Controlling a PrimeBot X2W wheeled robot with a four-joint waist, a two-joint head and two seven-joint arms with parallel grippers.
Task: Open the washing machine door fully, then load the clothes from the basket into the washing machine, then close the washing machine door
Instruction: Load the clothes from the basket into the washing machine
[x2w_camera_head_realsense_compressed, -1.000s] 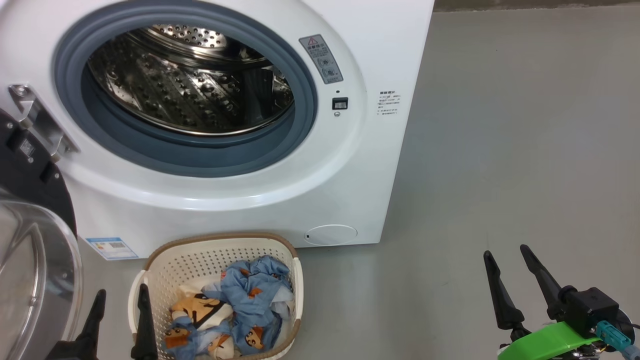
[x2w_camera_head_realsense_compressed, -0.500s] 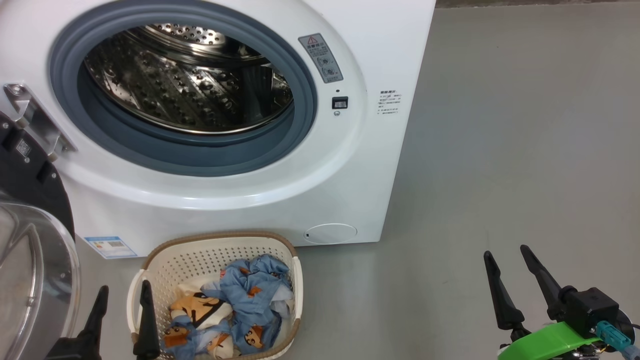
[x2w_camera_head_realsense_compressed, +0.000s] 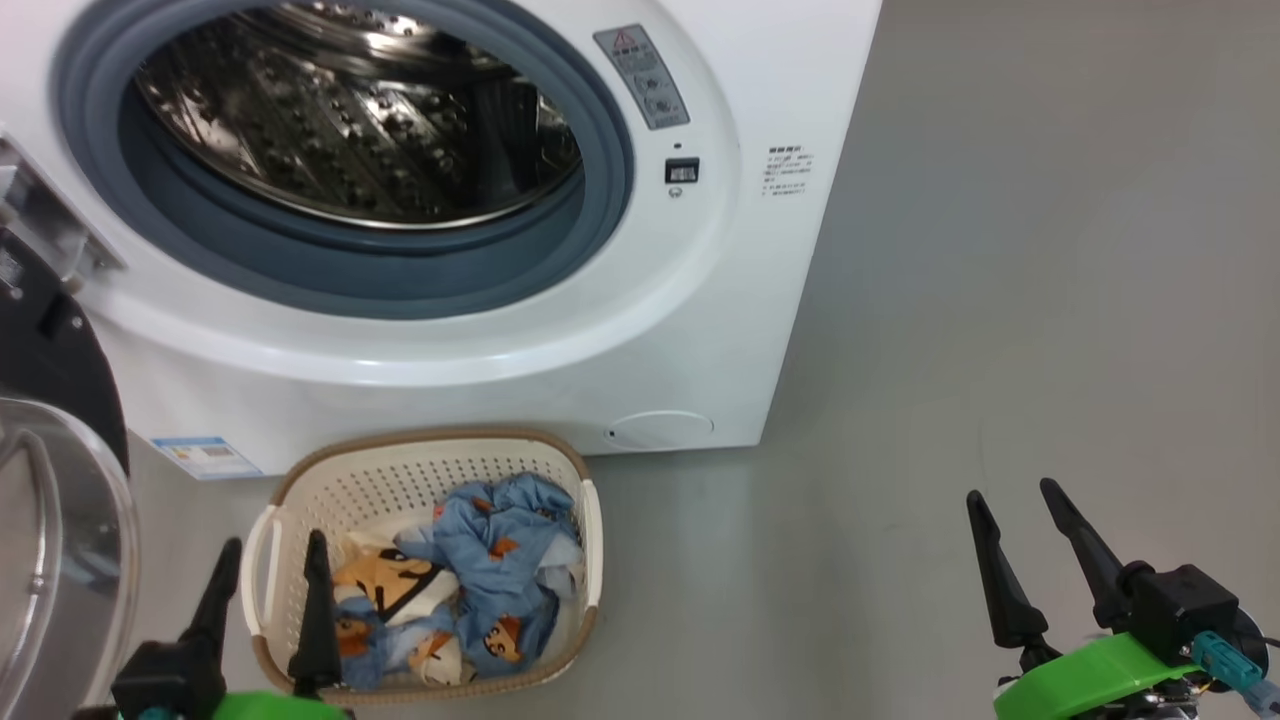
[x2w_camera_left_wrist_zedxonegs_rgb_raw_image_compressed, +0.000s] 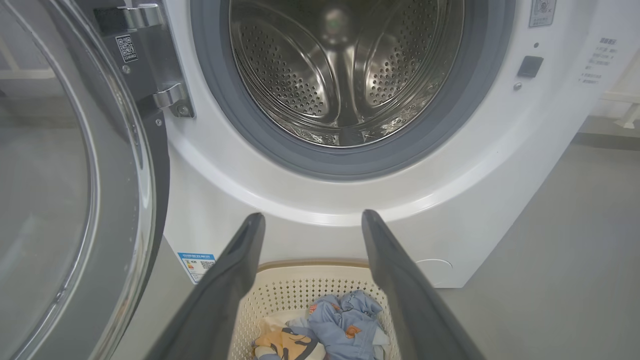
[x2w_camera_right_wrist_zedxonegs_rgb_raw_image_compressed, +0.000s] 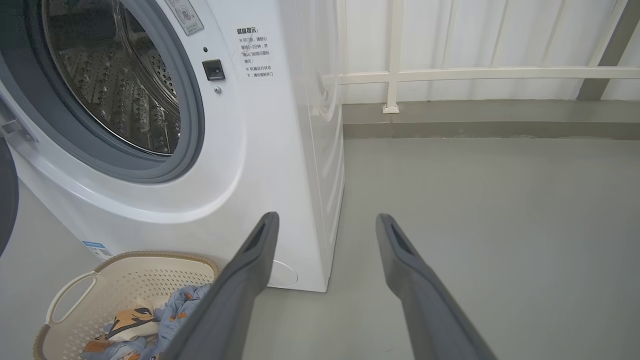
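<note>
- The washing machine door (x2w_camera_head_realsense_compressed: 55, 520) hangs swung out to the left on its metal hinge (x2w_camera_left_wrist_zedxonegs_rgb_raw_image_compressed: 170, 96), away from the mouth. I judge the opening step done, since the way into the steel drum (x2w_camera_head_realsense_compressed: 350, 130) is free.
- The washing machine (x2w_camera_head_realsense_compressed: 700, 330) stands on the grey floor (x2w_camera_head_realsense_compressed: 1000, 300), its grey rubber ring (x2w_camera_head_realsense_compressed: 400, 290) facing the robot. I see no garment in the drum.
- The basket (x2w_camera_head_realsense_compressed: 420, 440) sits on the floor just in front of the machine, below the mouth and beside the open door. That makes for a short lift from basket to drum.
- The clothes (x2w_camera_head_realsense_compressed: 480, 570) lie crumpled inside the basket, blue printed pieces heaped to the right and a cream piece with dark trim to the left. None is loaded yet.
- The left jaws stand wide apart and hold nothing. Their dark fingers (x2w_camera_head_realsense_compressed: 315, 610) point at the basket's near left corner, seemingly lined up for a first grab.
- The right jaws gape too, empty. Their fingers (x2w_camera_head_realsense_compressed: 995, 580) hang over bare floor well to the right of the basket, apparently parked out of the way.
- The next move looks like a dip into the pile. Loose cloth may trail and catch on the basket's rim.
</note>
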